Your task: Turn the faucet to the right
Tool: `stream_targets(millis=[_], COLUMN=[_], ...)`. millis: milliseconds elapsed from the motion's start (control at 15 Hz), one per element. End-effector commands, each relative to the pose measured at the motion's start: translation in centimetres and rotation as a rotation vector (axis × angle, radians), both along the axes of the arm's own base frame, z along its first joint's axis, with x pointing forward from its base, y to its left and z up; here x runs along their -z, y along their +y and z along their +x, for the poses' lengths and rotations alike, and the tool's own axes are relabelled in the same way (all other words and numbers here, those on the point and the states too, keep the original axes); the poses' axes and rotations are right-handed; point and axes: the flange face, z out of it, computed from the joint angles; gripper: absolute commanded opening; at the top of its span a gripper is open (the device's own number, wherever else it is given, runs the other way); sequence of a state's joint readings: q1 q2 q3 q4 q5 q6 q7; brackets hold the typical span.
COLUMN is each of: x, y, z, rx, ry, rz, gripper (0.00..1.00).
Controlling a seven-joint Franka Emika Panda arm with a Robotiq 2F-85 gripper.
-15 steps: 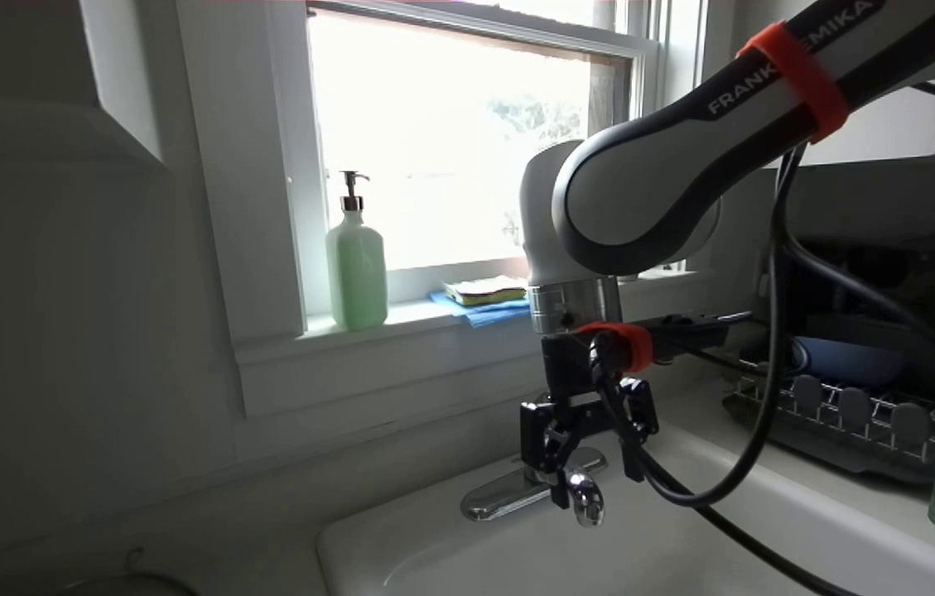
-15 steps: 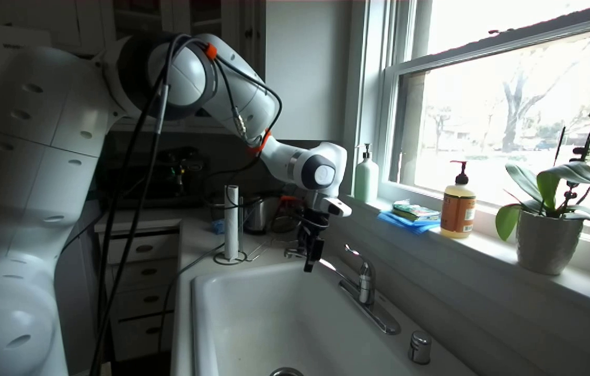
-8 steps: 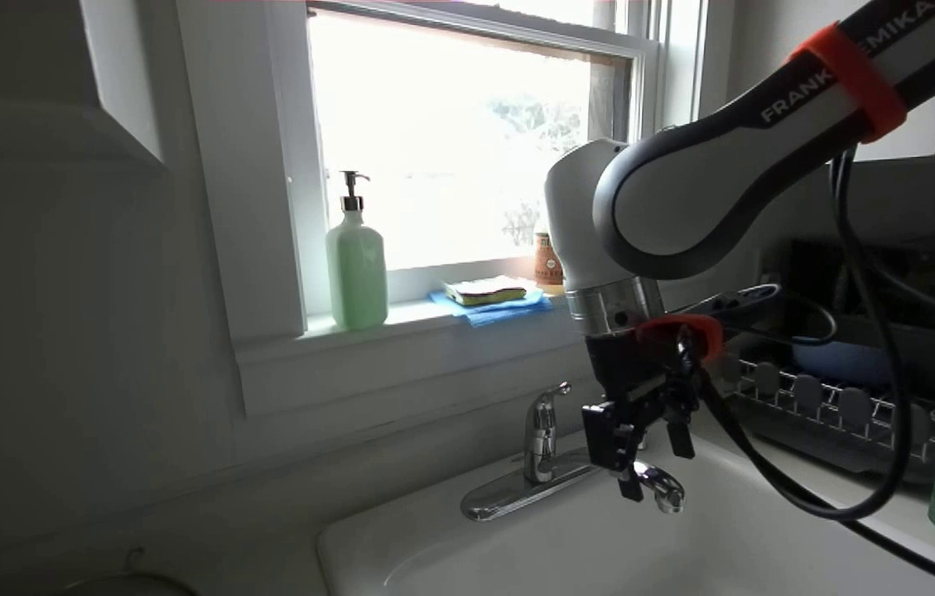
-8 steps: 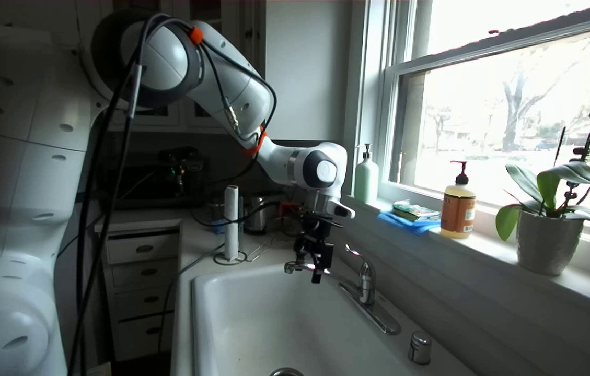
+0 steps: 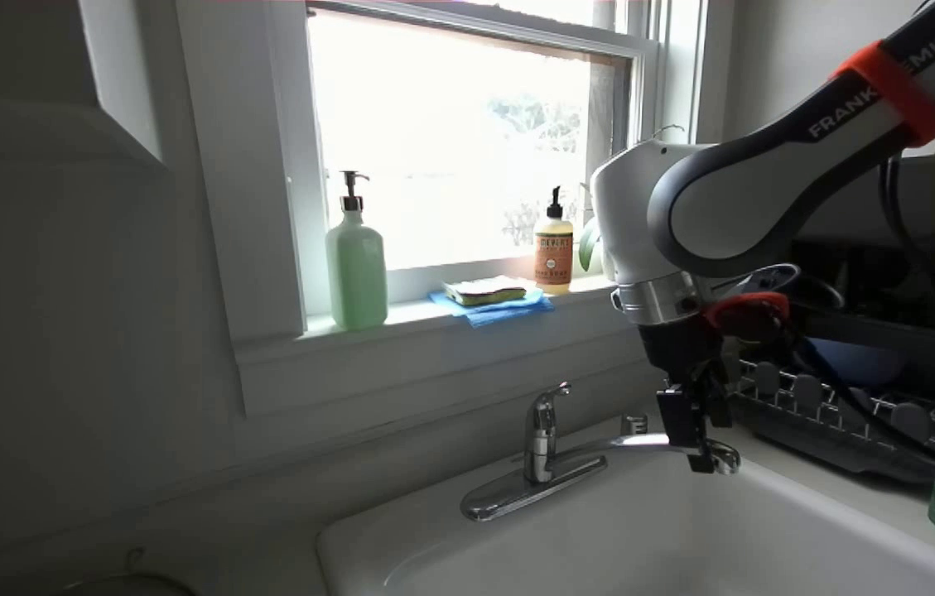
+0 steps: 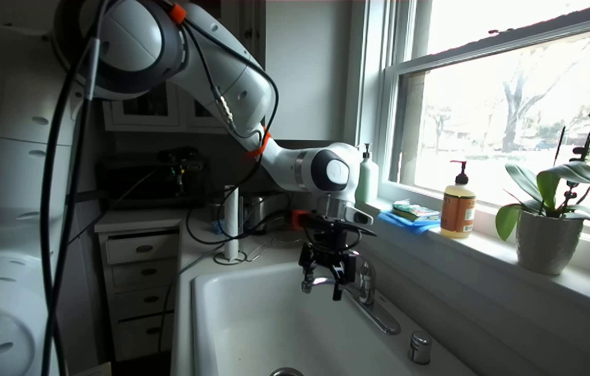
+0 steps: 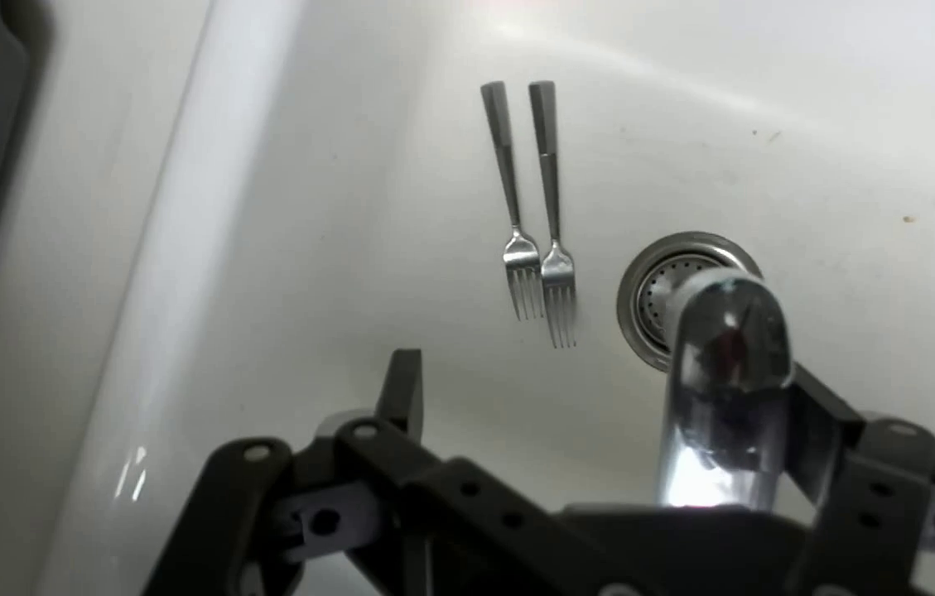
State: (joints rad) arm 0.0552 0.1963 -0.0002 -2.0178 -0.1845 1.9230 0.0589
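Note:
The chrome faucet stands at the back rim of the white sink, its short lever upright; it also shows in an exterior view. Its long spout extends over the sink, and its end lies between my gripper's fingers in the wrist view, where the faucet spout is close against the right finger. I cannot tell whether they touch. The left finger is well apart from the spout. My gripper is open, tilted down over the spout's end, in both exterior views; it partly hides the spout.
Two forks lie in the sink beside the drain. A chrome sprayer stands on the rim. A dish rack is beside the sink. The sill holds a green pump bottle, an orange-labelled soap bottle and a plant.
The spout has swung to the right in an exterior view, and my gripper has moved and turned along with it. The lever and base plate have stayed in place.

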Motion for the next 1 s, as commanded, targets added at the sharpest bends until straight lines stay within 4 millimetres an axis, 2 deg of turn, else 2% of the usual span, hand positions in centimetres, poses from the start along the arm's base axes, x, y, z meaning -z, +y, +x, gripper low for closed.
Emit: stream_targets(millis=[0,400,933], x=[-0.4,0.2,-0.3], y=[-4.4,-8.9,-11.3], z=[-1.9,-1.5,0.5], rx=[-0.128,-0.243,-0.284], ry=[0.031,0.035,-0.055], rz=[-0.012,-0.029,-0.012], gripper=[1.00,1.00,1.00])
